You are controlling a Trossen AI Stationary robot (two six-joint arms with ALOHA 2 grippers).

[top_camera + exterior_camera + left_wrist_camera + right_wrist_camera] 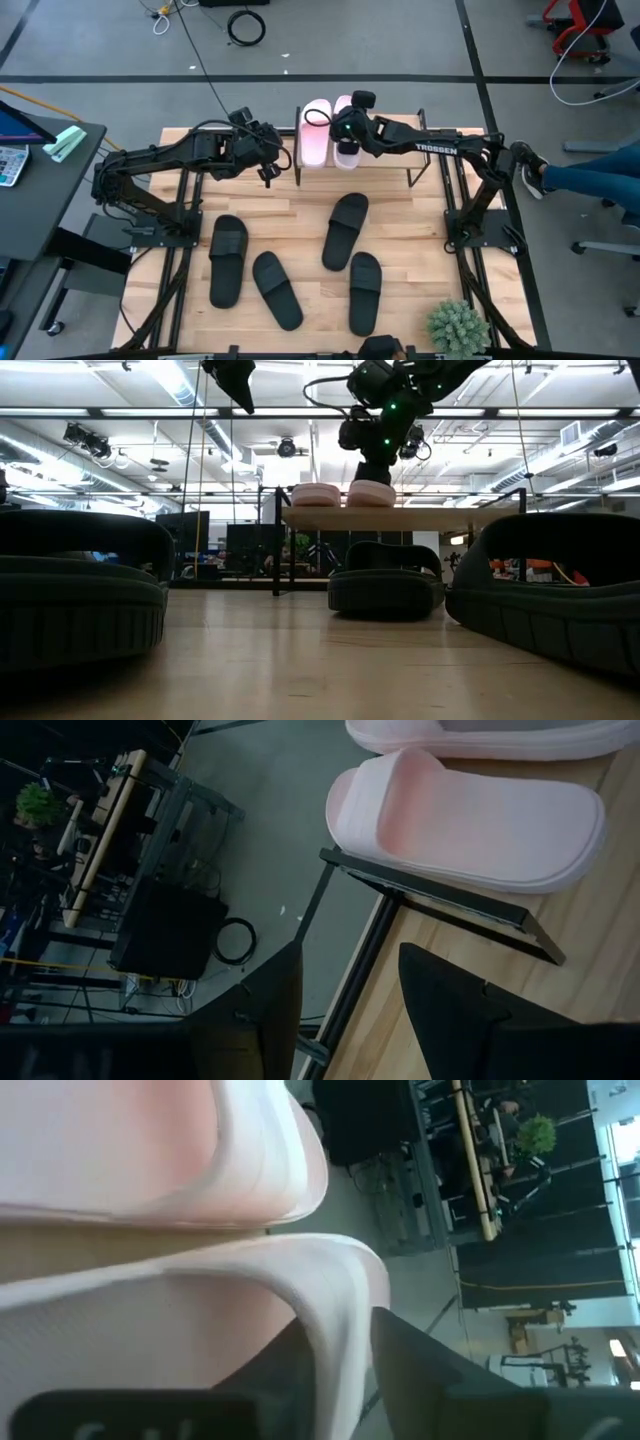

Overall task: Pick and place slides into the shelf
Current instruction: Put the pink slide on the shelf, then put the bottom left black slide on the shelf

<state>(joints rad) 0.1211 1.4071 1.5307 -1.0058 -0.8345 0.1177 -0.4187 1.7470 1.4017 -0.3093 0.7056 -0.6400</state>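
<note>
From desk (300,660) level, two light pink slides (343,494) sit side by side on the shelf's (400,517) light wooden board. The right gripper (375,455) hangs directly over the right-hand pink slide, touching or nearly touching it. The left gripper (232,380) shows at the top edge, well above the desk. Three black slides show on the desk: one under the shelf (385,580), one near left (80,595), one near right (550,590).

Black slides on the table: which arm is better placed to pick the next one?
Left. The left gripper is open, empty, beside the shelf; the right gripper is on a pink slide there.
</note>
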